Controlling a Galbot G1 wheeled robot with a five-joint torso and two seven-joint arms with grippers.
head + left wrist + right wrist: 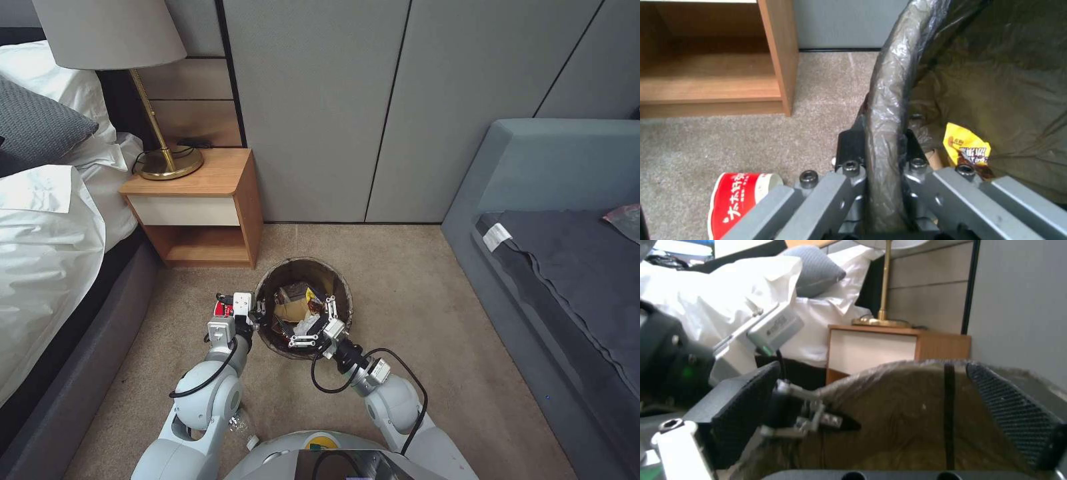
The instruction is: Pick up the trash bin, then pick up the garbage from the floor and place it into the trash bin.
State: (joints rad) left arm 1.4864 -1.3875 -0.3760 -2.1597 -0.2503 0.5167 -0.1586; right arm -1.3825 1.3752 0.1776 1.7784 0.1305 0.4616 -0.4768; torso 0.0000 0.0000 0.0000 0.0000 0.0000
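From the head view, the small round plastic trash bin point(303, 308), lined with a dark brown-black bag, sits on the beige carpet floor point(427, 313) just beside the wooden nightstand point(200, 207); the left end effector point(257, 311) meets its rim and the right end effector point(317, 324) hangs spread over its opening. In the left wrist view, the left end effector point(882, 150) is clamped on the bagged rim, a yellow snack wrapper point(967, 146) lies inside, and a red paper cup point(735, 200) lies on the carpet outside. In the right wrist view, the right end effector's black pads point(1009, 413) stand wide apart above the bin.
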